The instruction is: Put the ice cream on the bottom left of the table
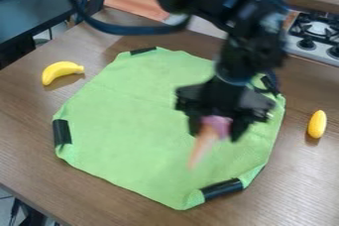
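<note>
My black gripper hangs over the right half of the green cloth, shut on the ice cream. The toy has a pink top held between the two fingers and an orange-brown cone that points down and slightly left. It appears to be held above the cloth, tilted. The brown wooden table extends to the lower left of the cloth.
A green cloth with black tape on its edges covers the middle of the table. A banana lies at the upper left, a yellow oval object at the right. A stove stands at the upper right.
</note>
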You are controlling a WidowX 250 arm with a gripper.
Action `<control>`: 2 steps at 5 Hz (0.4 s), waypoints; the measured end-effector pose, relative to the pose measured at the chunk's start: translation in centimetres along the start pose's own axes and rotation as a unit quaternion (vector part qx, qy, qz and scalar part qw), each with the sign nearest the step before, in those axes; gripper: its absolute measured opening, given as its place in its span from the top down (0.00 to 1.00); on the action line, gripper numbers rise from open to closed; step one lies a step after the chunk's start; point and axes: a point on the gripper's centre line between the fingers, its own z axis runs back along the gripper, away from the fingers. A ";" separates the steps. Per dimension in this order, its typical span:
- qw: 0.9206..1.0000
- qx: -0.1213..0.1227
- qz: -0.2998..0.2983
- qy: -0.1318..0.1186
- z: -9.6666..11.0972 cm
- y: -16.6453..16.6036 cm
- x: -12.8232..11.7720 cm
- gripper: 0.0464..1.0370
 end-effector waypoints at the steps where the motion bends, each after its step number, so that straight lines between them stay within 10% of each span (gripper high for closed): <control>1: 1.000 -0.005 -0.011 -0.001 0.3 -3.3 -1.0 0.34; 2: 1.000 -0.002 -0.027 -0.004 -0.3 -6.4 -2.0 0.34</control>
